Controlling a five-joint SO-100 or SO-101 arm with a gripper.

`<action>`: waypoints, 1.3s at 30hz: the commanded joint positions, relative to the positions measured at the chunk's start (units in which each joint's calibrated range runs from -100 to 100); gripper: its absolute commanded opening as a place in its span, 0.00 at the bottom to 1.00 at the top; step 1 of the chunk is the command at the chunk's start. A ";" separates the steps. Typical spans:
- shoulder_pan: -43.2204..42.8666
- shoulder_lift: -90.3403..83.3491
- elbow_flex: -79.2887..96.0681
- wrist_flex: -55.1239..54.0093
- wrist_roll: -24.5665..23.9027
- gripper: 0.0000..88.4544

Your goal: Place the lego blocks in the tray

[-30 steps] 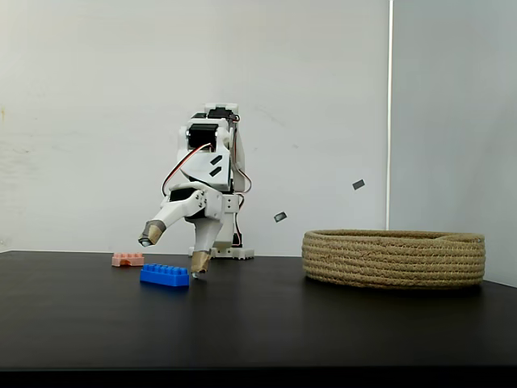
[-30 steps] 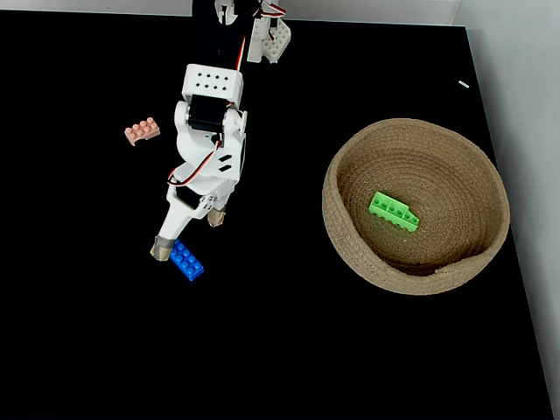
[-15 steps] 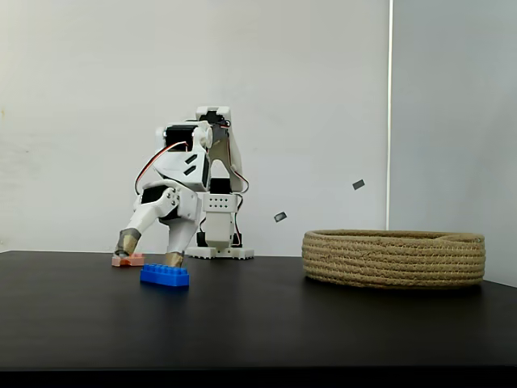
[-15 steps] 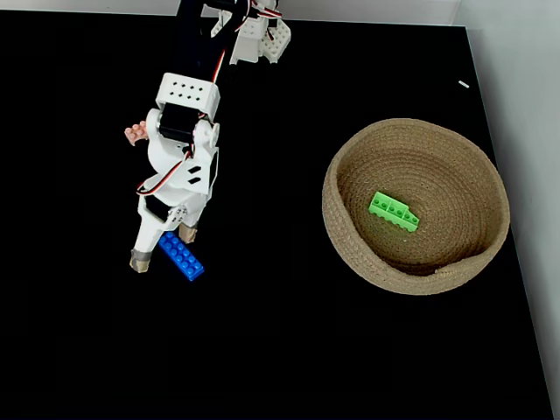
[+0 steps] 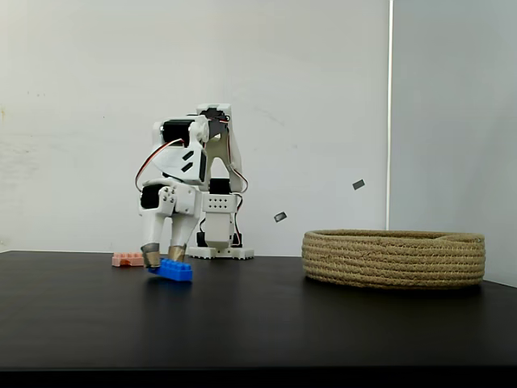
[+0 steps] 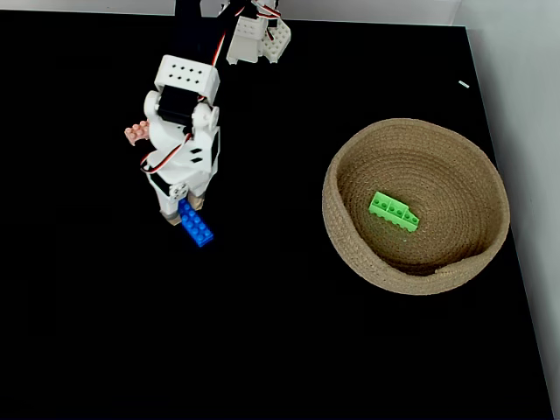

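Fixed views: green brick [image 6: 394,212] is in the tray [image 6: 350,236], one of three done by my count. Pincer [image 5: 163,259] is clenched on one end of the blue brick [image 6: 197,229], low over the worktop [image 6: 262,350]. Pink brick [image 6: 136,133] sits beside the arm, untouched.

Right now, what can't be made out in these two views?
- Green brick: hidden by the basket wall in the side fixed view.
- Pink brick: partly covered by the arm from above.
- Blue brick: its gripped end sits under the jaws of the gripper.
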 commanded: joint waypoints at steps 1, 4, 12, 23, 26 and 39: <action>-6.62 -18.80 -0.51 10.36 -2.88 0.00; -14.70 -27.22 3.14 13.69 -5.13 0.00; -39.76 -36.51 15.00 9.19 -9.72 0.00; -43.80 -31.09 17.00 -1.05 -9.62 0.20; -44.04 -30.32 17.10 -2.14 -7.23 0.43; -28.46 -31.01 17.92 9.94 10.06 0.45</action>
